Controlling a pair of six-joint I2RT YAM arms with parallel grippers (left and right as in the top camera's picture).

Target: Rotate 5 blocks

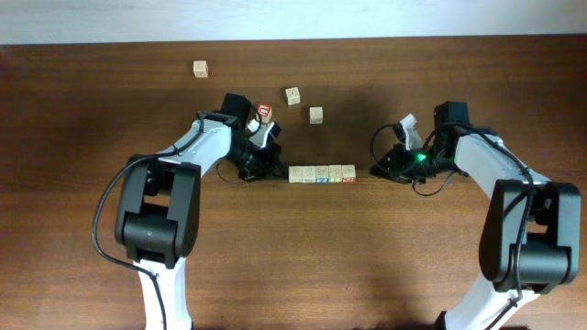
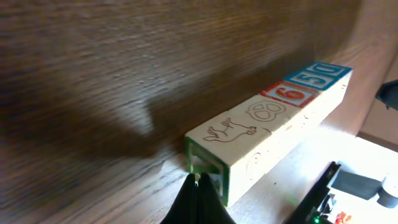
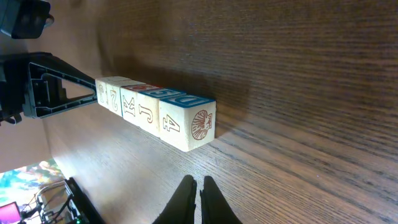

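Observation:
Five pale wooden blocks point(image 1: 322, 173) lie in a tight straight row at the middle of the table. My left gripper point(image 1: 281, 171) is shut and empty at the row's left end. In the left wrist view its tips point(image 2: 199, 184) touch the green-framed end face of the row point(image 2: 208, 167), which runs away to a red 6 block point(image 2: 288, 94) and a blue-printed one point(image 2: 320, 74). My right gripper point(image 1: 375, 170) is shut and empty, a short gap from the row's right end. In the right wrist view its tips point(image 3: 199, 184) sit just short of the end block point(image 3: 186, 124).
At least four more pale cubes lie apart toward the back: one far left point(image 1: 200, 69), one near the middle point(image 1: 293, 95), one beside it point(image 1: 315, 115), one with a red face near the left gripper. Both arms reach in from the front corners of the dark wooden table point(image 1: 321, 247).

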